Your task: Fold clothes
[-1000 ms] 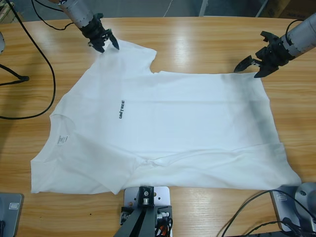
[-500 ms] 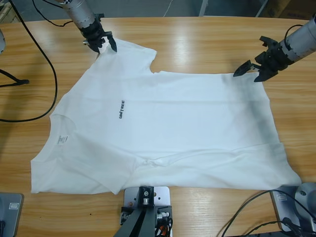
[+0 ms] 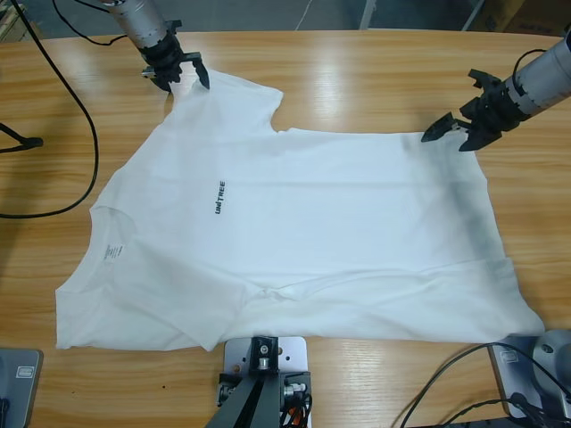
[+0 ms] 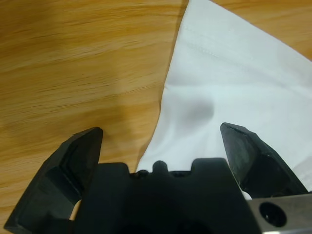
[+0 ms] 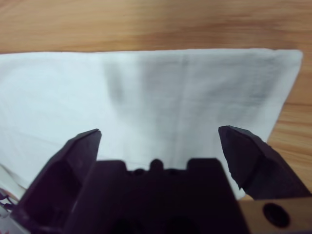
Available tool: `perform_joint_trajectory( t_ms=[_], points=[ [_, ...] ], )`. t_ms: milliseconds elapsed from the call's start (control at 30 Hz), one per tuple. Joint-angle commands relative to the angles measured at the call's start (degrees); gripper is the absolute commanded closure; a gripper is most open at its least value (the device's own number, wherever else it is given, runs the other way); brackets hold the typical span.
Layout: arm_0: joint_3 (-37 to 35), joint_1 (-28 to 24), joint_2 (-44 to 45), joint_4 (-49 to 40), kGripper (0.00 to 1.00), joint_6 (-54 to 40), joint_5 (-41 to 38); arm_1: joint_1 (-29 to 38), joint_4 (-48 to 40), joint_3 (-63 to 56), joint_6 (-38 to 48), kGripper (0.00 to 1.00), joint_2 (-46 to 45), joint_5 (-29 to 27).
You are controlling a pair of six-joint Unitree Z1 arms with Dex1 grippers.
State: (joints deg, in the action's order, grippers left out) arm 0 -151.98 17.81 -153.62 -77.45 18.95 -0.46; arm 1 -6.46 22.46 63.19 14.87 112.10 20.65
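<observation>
White T-shirt (image 3: 294, 232) lying flat and face-up on the counter (image 3: 357, 80). Left gripper (image 3: 176, 76), jaws apart, poised over the far sleeve's edge; right gripper (image 3: 464, 129), jaws apart, at the far hem corner. For a clean fold, both should pinch the cloth edges squarely and lift together.

**Free room around the T-shirt**

The T-shirt (image 3: 294, 241) lies flat and covers most of the middle of the desk (image 3: 357, 80). A bare strip runs along the far edge between the two grippers. Black cables (image 3: 67, 116) loop across the left end, and more (image 3: 464, 392) lie by the near right corner, possibly touching the hem.
</observation>
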Motion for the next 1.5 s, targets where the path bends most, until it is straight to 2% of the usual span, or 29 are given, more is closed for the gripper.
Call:
perform_joint_trajectory(
  t_ms=[33, 100, 200, 267, 400, 533, 733, 800, 867, 933, 1000, 1100, 1167, 1233, 1267, 1300, 1367, 1400, 1433, 1500],
  points=[
    [-32.9, 0.1, 2.1, 0.3, 0.111, -7.1, 3.5, -0.7, -0.7, -1.3, -1.0, 0.000, 0.9, -1.4],
    [-32.9, 0.2, 5.8, 2.4, 0.041, -7.6, 3.3, -0.7, -0.7, -1.3, -1.0, 0.000, 0.6, -2.3],
    [-32.9, 0.1, 11.3, 6.1, 0.041, -7.3, 3.6, -0.7, -0.6, -1.7, -1.0, 0.000, -0.7, -3.3],
    [-32.9, 0.3, 14.5, 5.4, 0.041, -7.4, 3.8, -0.7, -0.6, -2.2, -1.0, 0.000, -1.9, -3.9],
    [-32.5, 0.9, 19.0, -4.8, 0.041, -8.3, 7.0, -0.7, -0.1, -3.1, -1.8, 0.000, -4.9, -5.3],
    [-32.1, 0.9, 18.1, -15.0, 0.041, -7.1, 9.5, 0.0, 1.3, -4.3, -3.7, 0.001, -8.8, -7.8],
    [-29.4, 2.9, 19.1, -17.9, 0.055, -5.9, 12.6, 0.0, 1.3, -7.1, -6.0, 0.004, -12.8, -9.7],
    [-23.5, 5.8, 22.3, -18.0, 0.055, -5.6, 21.2, 0.0, 1.3, -7.7, -6.4, 0.009, -13.7, -10.0],
    [-14.8, 9.2, 27.2, -17.7, 0.055, -3.9, 31.2, 0.0, 1.3, -8.2, -6.9, 0.009, -14.4, -10.1],
    [-7.9, 10.7, 31.7, -17.3, 0.055, -0.6, 35.5, 0.0, 1.3, -8.3, -7.1, 0.009, -14.3, -10.1],
    [-6.9, 9.4, 32.9, -16.4, 0.050, 0.5, 33.8, 0.4, 1.2, -8.3, -7.1, 0.009, -14.1, -10.2],
    [-7.3, 7.6, 32.9, -15.5, 0.054, -3.1, 19.5, 0.9, 1.4, -8.7, -7.1, 0.009, -15.0, -10.3],
    [-5.6, 7.5, 33.3, -15.4, 0.055, -4.6, 14.0, 0.9, 1.4, -9.3, -7.2, 0.009, -16.2, -10.7],
    [-0.1, 7.4, 35.4, -13.7, 0.051, -4.8, 13.3, 0.9, 1.4, -9.4, -7.5, 0.009, -16.1, -10.9],
    [5.8, 7.0, 37.8, -11.1, 0.053, -4.9, 13.4, 0.9, 1.4, -9.3, -7.5, 0.009, -16.0, -10.7],
    [15.9, 6.6, 42.0, -5.5, 0.051, -4.9, 14.0, 1.0, 1.4, -9.2, -7.5, 0.009, -15.9, -10.6],
    [43.9, 5.0, 54.6, 13.2, 0.050, -4.9, 15.7, 1.2, 1.4, -9.2, -7.5, 0.009, -15.9, -10.5],
    [52.5, 4.0, 58.6, 18.7, 0.050, -4.9, 15.7, 1.3, 1.4, -9.2, -7.5, 0.009, -16.0, -10.5],
    [56.7, 3.0, 60.6, 21.0, 0.050, -4.9, 15.7, 1.3, 1.4, -9.2, -7.5, 0.009, -15.9, -10.5],
    [59.2, 1.3, 61.3, 26.1, 0.046, -4.8, 15.3, 1.8, 1.3, -9.2, -7.5, 0.009, -15.5, -10.5]
  ],
)
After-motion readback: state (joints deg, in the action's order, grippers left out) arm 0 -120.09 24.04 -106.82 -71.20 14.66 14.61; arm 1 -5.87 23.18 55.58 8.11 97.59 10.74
